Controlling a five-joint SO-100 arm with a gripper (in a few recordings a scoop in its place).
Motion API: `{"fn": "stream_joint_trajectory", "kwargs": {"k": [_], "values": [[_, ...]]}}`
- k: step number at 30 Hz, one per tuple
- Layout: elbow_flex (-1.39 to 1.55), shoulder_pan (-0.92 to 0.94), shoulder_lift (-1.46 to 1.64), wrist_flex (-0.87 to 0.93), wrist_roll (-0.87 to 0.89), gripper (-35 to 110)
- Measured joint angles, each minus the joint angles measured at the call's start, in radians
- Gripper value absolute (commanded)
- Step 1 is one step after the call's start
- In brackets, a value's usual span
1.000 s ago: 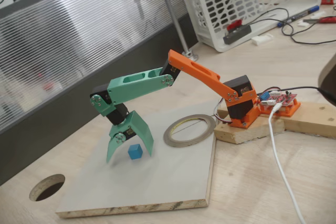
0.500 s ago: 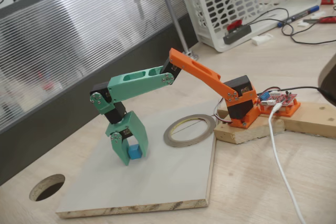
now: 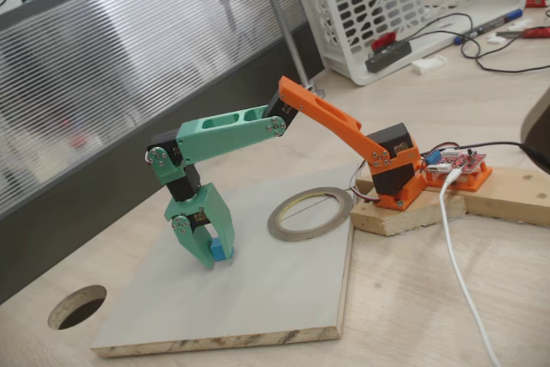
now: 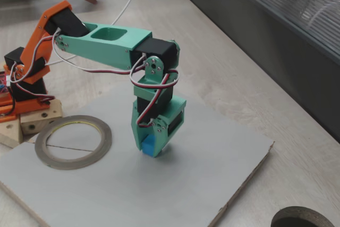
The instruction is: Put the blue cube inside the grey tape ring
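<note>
In both fixed views the arm reaches out from its orange base, the green forearm held roughly level and the wrist bent straight down. The gripper (image 3: 212, 251) (image 4: 151, 147) points at the grey board (image 3: 284, 298) (image 4: 202, 168), its jaws drawn narrow and closed around the blue cube (image 3: 221, 251) (image 4: 147, 144), which sits at the jaw tips right at the board; whether it touches the board cannot be told. In a fixed view the grey tape ring (image 3: 310, 213) lies flat at about 2 o'clock from the cube, well apart; in the other it (image 4: 73, 141) lies at 9 o'clock. A round dark hole (image 3: 77, 306) is cut in the surface at the board's lower left.
</note>
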Motion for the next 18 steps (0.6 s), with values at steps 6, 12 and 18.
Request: {"fn": "stream_joint_trajectory", "kwargs": {"k": [6,12,18], "values": [[-0.002,0.000,0.000,0.003,-0.002,8],[-0.002,0.000,0.000,0.003,-0.002,8],[0.003,-0.002,0.140,0.003,-0.002,8]]}}
